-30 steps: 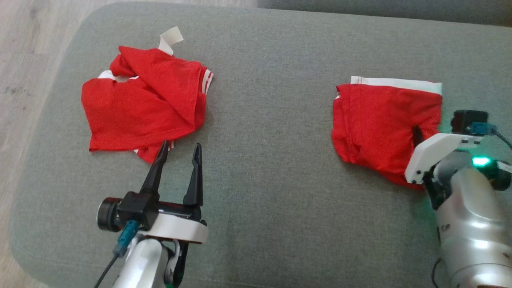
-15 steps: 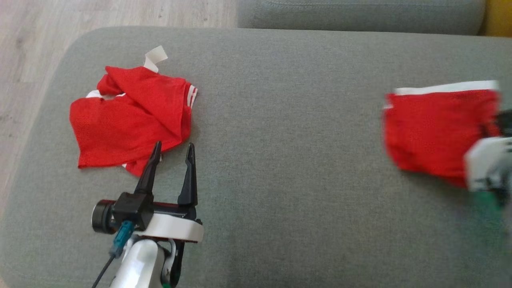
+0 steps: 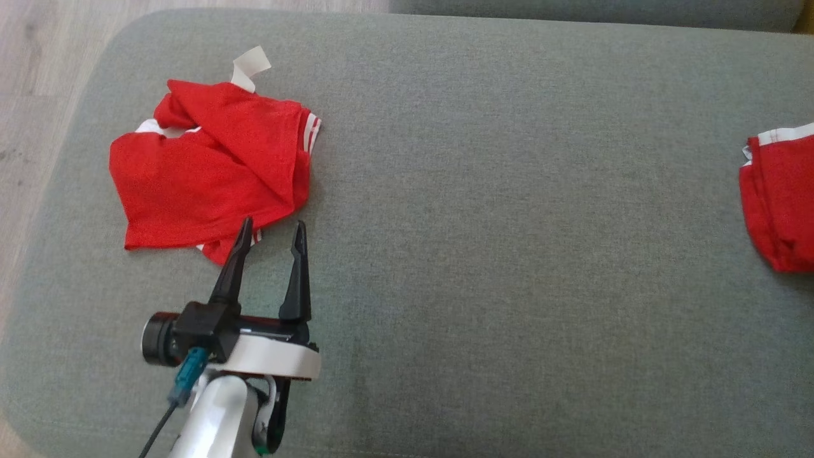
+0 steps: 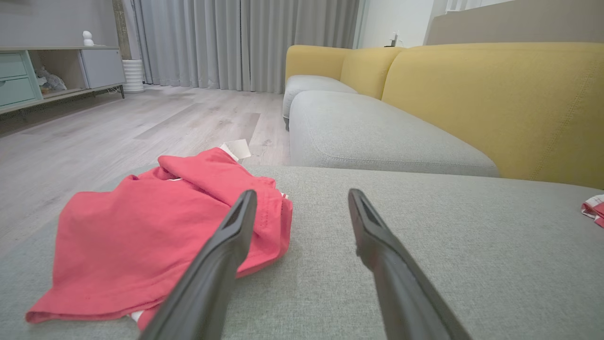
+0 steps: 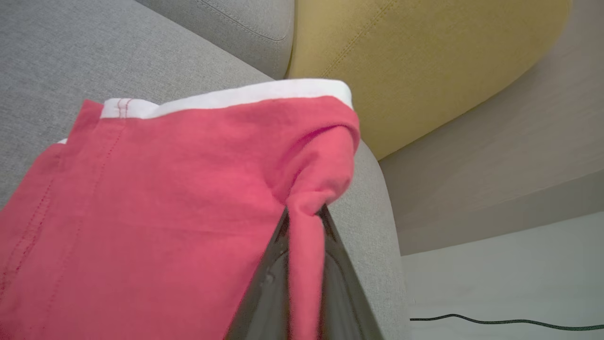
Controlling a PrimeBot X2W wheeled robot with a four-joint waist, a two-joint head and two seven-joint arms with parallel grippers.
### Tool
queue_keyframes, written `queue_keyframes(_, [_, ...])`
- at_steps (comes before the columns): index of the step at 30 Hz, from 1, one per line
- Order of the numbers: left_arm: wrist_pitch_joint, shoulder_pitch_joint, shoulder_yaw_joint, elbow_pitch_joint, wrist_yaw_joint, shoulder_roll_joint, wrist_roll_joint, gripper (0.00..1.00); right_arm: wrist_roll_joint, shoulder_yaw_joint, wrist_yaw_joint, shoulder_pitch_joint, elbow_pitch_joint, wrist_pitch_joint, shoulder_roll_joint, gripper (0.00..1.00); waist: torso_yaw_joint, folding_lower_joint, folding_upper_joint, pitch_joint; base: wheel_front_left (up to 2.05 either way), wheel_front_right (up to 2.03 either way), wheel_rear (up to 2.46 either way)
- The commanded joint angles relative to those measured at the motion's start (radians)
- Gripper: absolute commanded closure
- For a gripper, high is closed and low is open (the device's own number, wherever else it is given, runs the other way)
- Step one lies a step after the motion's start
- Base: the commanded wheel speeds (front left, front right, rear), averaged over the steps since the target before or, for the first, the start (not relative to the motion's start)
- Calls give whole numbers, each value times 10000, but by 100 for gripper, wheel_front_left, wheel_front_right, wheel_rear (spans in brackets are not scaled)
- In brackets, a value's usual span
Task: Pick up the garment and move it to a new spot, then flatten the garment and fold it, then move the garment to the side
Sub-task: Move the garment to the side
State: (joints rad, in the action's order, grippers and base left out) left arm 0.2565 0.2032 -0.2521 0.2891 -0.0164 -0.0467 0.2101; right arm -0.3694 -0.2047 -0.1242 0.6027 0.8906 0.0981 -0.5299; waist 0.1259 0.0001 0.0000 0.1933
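Pinching a bunched edge of the folded red garment, your right gripper is clamped tight on it. Looks like the grip for sliding it aside, and it sits way over at 3 o'clock on the grey cushion. Your left gripper hangs wide open and empty, tips just beside the crumpled red garment at 10 o'clock, probably lined up for that one.

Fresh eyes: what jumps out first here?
A crumpled red fabric garment with white trim lies at the left of the grey fabric cushion, by the open left end effector. A folded red garment with a white band sits at the cushion's right edge, a pleat of it pinched in the shut right end effector.
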Motion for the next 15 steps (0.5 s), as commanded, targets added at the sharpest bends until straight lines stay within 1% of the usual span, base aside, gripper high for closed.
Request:
queue_keyframes(1, [53, 439, 405, -324, 49, -35, -61, 0, 32, 108, -65, 87, -393, 33, -325, 100, 18, -1, 0, 30, 0, 0, 0])
queue_keyframes(7, [53, 440, 453, -329, 39, -35, -36, 0, 129, -448, -65, -56, -887, 325, -177, 100, 40, -1, 0, 71, 0, 0, 0])
queue_keyframes(8, [53, 432, 462, -324, 37, -35, -41, 0, 111, -547, -65, -85, -984, 346, -135, 85, 36, -1, 0, 67, 0, 0, 0])
queue_keyframes(9, [53, 424, 468, -319, 35, -35, -46, 0, 88, -611, -65, -114, -1064, 343, -92, 32, 35, -1, 0, 61, 0, 0, 0])
queue_keyframes(10, [53, 418, 477, -316, 33, -35, -49, 0, 99, -701, -65, -126, -1130, 319, -34, 0, 29, -1, 0, 54, 0, 0, 0])
queue_keyframes(15, [53, 385, 497, -283, 17, -35, -34, 0, 151, -1017, -65, -161, -1492, 146, 429, 0, -35, -1, 0, -187, 0, 0, 0])
